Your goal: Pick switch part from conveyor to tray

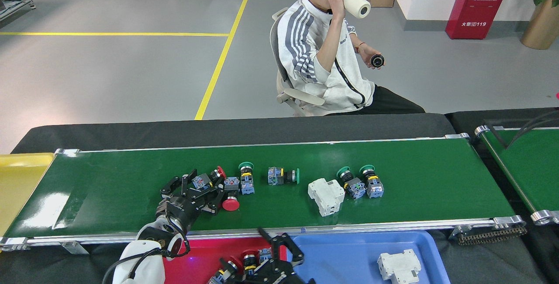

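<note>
Green conveyor (131,188) carries a row of switch parts; left gripper (198,188) sits spread around the red-capped switch part (209,178), jaws not yet pinched, lined up to grab. Right gripper (279,260) hangs over the red tray (196,255), probably released, view cropped. Blue tray (340,253) holds 1 white breaker (401,265).

I see the conveyor (415,166), a long green belt with silver rails, carrying a loose row of parts. From my left: a red-capped switch (208,178) between my left gripper's (194,188) fingers, a red mushroom button (230,202), a green-capped switch (246,176) lying with its cap pointing away from me, another green one (283,175) lying on its side, a white breaker block (326,195), then 2 green-capped switches (360,181) side by side. The belt's right end and far left are bare.
</note>
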